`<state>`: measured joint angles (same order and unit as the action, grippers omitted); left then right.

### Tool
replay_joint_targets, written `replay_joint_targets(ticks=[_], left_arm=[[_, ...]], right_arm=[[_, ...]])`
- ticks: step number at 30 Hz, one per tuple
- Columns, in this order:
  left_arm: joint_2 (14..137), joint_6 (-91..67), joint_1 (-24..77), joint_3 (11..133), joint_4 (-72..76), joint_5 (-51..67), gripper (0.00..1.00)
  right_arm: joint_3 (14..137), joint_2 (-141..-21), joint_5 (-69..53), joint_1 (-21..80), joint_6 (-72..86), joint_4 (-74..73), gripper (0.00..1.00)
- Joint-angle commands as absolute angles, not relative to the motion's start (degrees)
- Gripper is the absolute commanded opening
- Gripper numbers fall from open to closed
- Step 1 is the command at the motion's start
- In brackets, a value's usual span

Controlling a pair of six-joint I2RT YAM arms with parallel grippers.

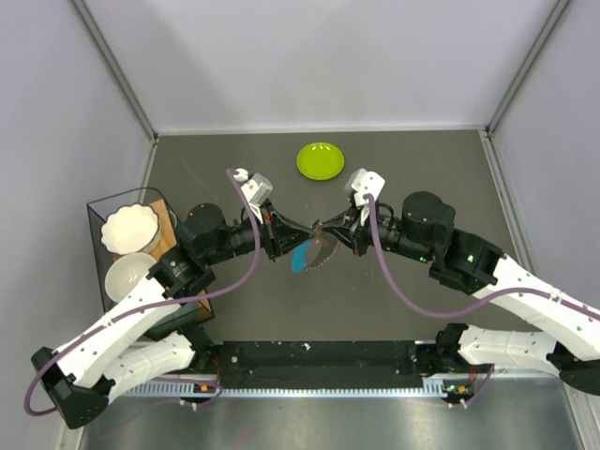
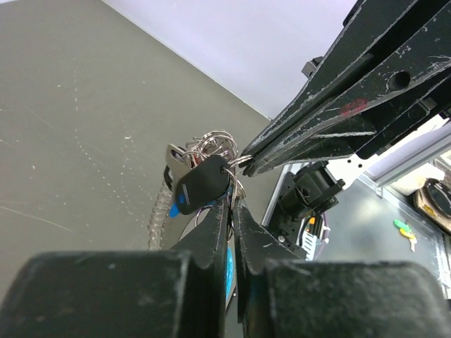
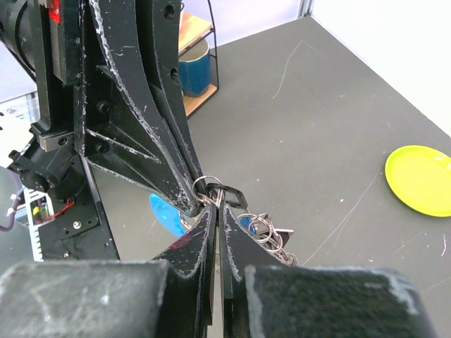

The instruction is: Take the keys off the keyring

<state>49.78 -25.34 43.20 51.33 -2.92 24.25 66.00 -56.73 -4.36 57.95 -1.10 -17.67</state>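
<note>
Both arms meet over the dark grey table (image 1: 450,169), on the near side of the round lime-green plate (image 1: 320,160). Dangling between them is the keyring (image 1: 319,253), a thin grey beaded metal chain loop with a bright blue crescent piece. It's a little way off the plate, towards the arm bases.

The left gripper (image 2: 229,203) is clamped tight on the bunch, right by a black plastic fob (image 2: 201,184). The right gripper (image 3: 217,205) is pinched closed on one of the thin wire rings, and the two sets of tips nearly touch. The tiny metal keys (image 2: 176,158) are bunched in among the rings and pretty hard to tell apart.

Way off to the left of the plate there's a black wire rack (image 1: 167,234) holding white bowls (image 1: 129,228).
</note>
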Motion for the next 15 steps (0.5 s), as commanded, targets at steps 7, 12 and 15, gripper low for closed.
replay_joint_targets(ticks=[7,12,15], left_arm=[[49.7,-24.4,43.0,54.2,0.4,24.4,0.17],[50.8,-22.1,42.0,57.3,-7.8,18.5,0.27],[51.5,-22.3,41.5,58.1,-9.0,18.3,0.24]], right_arm=[[66.3,-55.5,-4.7,57.4,-1.8,-14.2,0.0],[66.4,-55.1,-5.2,57.4,-1.5,-14.4,0.0],[66.3,-55.1,-5.2,57.4,-1.4,-14.7,0.0]])
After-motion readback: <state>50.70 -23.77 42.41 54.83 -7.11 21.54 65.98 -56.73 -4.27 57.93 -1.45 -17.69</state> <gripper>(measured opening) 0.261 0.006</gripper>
